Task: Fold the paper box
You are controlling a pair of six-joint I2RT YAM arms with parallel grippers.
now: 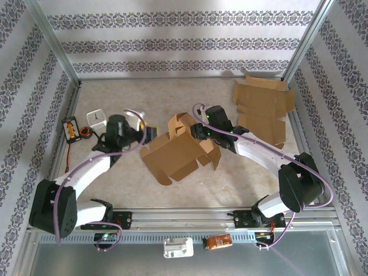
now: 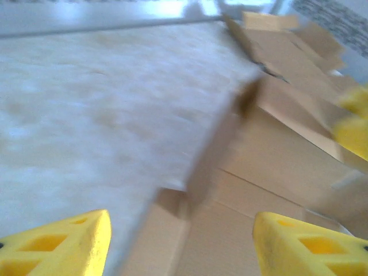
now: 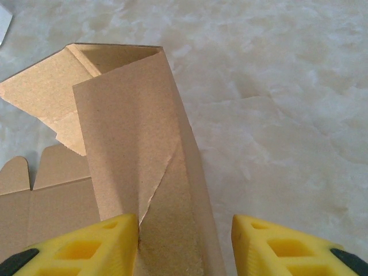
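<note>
Yellow, hollow-cored fingertips (image 3: 92, 248) of the right gripper (image 3: 185, 230) sit at the bottom of the right wrist view. They stand apart and straddle a raised flap (image 3: 132, 149) of the paper box (image 1: 178, 152). The left one touches the flap, and a narrow gap separates it from the other. This close view shows the cardboard's fine brown grain, a diagonal crease running up the flap and a tucked corner at its far end, none of which can be made out from overhead.

The top view instead gives the whole layout. The half-formed box lies mid-table between both arms, with some walls raised and other panels spread flat on the pale, marbled table (image 1: 241, 172). A single flat cardboard blank (image 1: 263, 109) lies by the far right rail, well apart from the box.

The left wrist view is blurred. In it the left gripper (image 2: 183, 230) has its jaws wide apart, gripping nothing, and hovers at the box's edge above a flat panel.
</note>
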